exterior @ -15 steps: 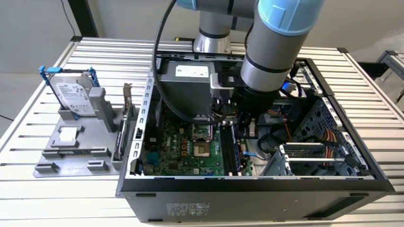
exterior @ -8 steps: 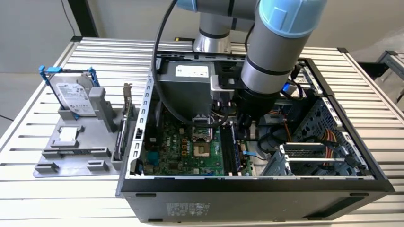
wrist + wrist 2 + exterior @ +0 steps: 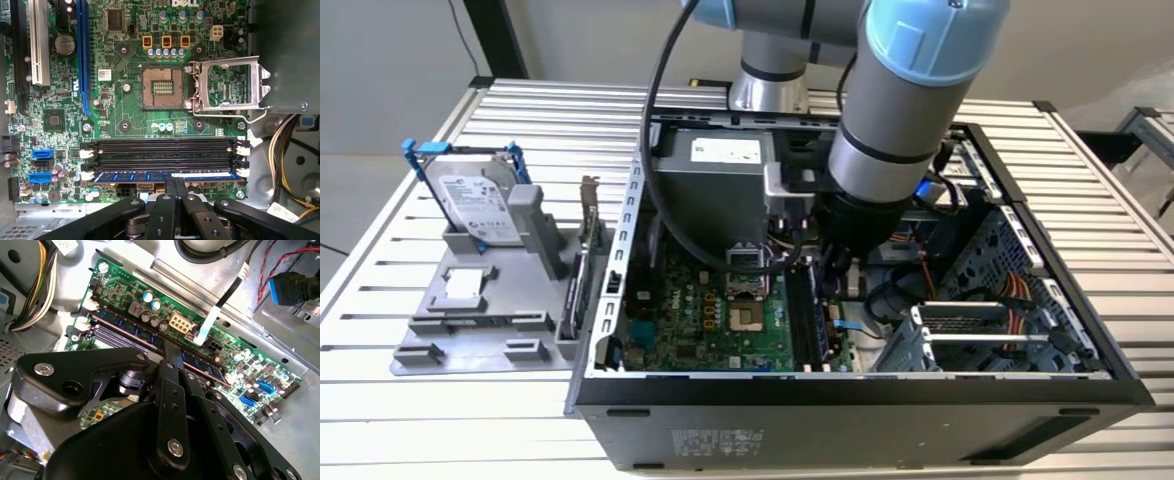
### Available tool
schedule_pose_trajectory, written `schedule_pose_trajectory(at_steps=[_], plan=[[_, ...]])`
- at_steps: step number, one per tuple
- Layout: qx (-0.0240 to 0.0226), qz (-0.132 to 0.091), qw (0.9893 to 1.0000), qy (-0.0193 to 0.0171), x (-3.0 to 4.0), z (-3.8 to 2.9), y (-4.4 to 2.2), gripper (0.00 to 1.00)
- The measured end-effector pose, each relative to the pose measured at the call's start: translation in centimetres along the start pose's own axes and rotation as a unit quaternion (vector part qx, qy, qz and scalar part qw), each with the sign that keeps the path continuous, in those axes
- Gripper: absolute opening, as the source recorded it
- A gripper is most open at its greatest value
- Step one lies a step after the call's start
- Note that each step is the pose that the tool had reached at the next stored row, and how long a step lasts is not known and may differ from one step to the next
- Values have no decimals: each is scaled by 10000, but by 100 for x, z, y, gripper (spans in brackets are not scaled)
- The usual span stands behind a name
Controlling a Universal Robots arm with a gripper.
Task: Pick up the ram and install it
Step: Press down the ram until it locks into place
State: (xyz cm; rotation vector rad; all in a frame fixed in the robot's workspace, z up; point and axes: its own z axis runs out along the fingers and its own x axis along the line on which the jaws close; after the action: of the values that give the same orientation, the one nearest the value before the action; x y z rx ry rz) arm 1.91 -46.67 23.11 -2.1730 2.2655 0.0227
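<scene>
Gripper (image 3: 175, 192) was down inside the open computer case (image 3: 854, 405), its two black fingers drawn together over the ram (image 3: 165, 176); whether they pinched the stick's top edge or merely pressed on it could not be told. In the first wrist view the ram, a blue-green strip with dark chips, lay along the slot nearest the gripper, the outermost of the row, reaching from one white end latch (image 3: 86, 175) to the other. The black slots (image 3: 162, 150) beside it stood open. In the second wrist view the same stick (image 3: 150, 340) ran under the fingertip, looking level along what could be seen. Past the slots were the bare processor socket (image 3: 161, 88) with its metal frame (image 3: 227, 85) swung up, then the motherboard (image 3: 125, 115). In the exterior view the arm (image 3: 894, 130) reached down into the case's right half; on the exterior view's left, right beside the case on the slatted table (image 3: 560, 110), a grey holder (image 3: 480, 300) carried a hard drive (image 3: 474, 205). Risks, as judged: uneven pressure could seat one end only and leave a latch unclosed; an off-centre push could tilt the stick or strain the board.
</scene>
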Motion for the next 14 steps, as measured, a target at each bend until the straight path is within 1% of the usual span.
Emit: schedule_pose_trajectory(at_steps=[14], plan=[[-1,0,10000,2,2,69,6,0]])
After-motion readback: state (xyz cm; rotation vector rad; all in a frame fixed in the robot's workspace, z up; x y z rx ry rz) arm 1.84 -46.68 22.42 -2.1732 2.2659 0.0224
